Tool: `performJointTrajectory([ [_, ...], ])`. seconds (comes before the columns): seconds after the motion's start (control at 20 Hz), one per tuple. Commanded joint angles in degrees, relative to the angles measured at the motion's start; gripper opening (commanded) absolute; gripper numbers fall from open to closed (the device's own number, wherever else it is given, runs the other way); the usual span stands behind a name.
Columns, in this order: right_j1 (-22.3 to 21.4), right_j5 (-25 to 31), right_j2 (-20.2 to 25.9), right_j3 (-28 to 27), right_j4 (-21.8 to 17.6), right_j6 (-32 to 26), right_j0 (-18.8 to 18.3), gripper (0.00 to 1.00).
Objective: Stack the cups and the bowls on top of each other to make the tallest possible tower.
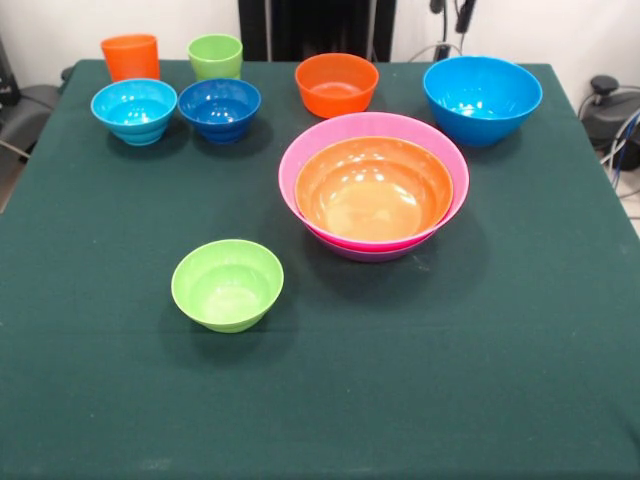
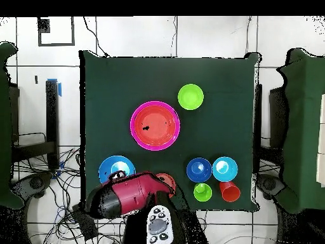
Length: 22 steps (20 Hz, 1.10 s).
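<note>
The tower [image 1: 373, 185] stands right of the table's middle: a wide orange bowl nested in a pink one, with a purple rim showing underneath; from overhead the tower [image 2: 155, 125] shows its pink rim. A small lime-green bowl [image 1: 227, 284] sits alone in front. Along the far edge stand the orange cup [image 1: 130, 57], green cup [image 1: 215, 56], light-blue bowl [image 1: 134, 110], dark-blue bowl [image 1: 219, 108], small orange bowl [image 1: 337, 84] and big blue bowl [image 1: 482, 98]. My gripper [image 1: 452, 12] shows only as dark tips at the top edge, holding nothing that I can see.
Overhead, the red and black arm [image 2: 127, 194] lies drawn back over the table's edge by the base, beside the big blue bowl [image 2: 116, 170] and partly covering the small orange bowl [image 2: 166, 181]. Cables lie off the table's sides.
</note>
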Motion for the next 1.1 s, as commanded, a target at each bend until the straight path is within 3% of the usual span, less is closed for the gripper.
performJointTrajectory([
  [0.05, 7.9, -6.09, -6.35, -4.63, -5.36, 4.21, 5.68, 1.0],
  [0.45, 11.51, -10.78, -16.83, -11.42, -8.86, 4.18, 13.69, 1.0],
  [0.8, 11.66, -10.85, -17.24, -12.03, -7.55, 0.03, 12.96, 1.0],
  [1.1, 13.58, -12.16, -20.05, -13.93, -8.44, -0.13, 15.5, 1.0],
])
